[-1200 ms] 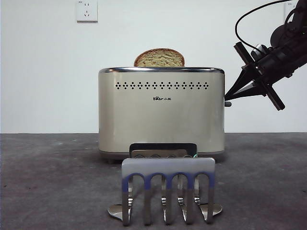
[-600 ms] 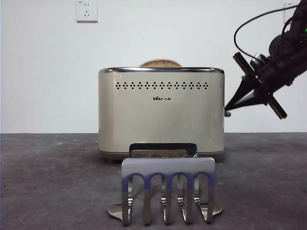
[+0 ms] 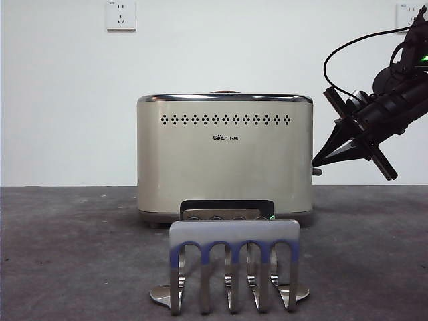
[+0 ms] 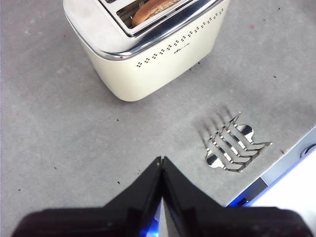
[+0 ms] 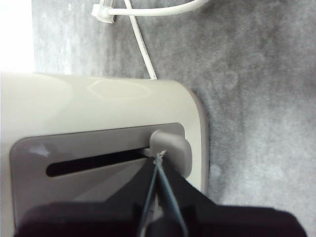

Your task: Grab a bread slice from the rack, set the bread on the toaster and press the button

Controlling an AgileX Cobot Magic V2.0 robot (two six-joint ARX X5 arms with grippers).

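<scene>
The cream toaster (image 3: 225, 157) stands mid-table. The slice of bread (image 3: 224, 91) is sunk in its slot, with only a sliver of the domed top above the chrome rim. The left wrist view shows the bread's crust (image 4: 153, 7) inside the slot. The silver rack (image 3: 234, 267) stands empty in front of the toaster. My right gripper (image 3: 315, 162) is shut, its tips on the dark grey button (image 3: 317, 172) at the toaster's narrow end. The right wrist view shows the tips (image 5: 159, 157) touching the button (image 5: 170, 145), low in its slot. My left gripper (image 4: 161, 163) is shut and empty, high above the table.
White wall sockets (image 3: 121, 15) sit on the wall behind. A white power cable (image 5: 143, 44) runs over the grey table behind the toaster. The table's front edge (image 4: 276, 168) lies close to the rack (image 4: 232, 148).
My right gripper moved down along the toaster's end with the button. The bread sank from standing well above the rim to almost fully inside the slot.
</scene>
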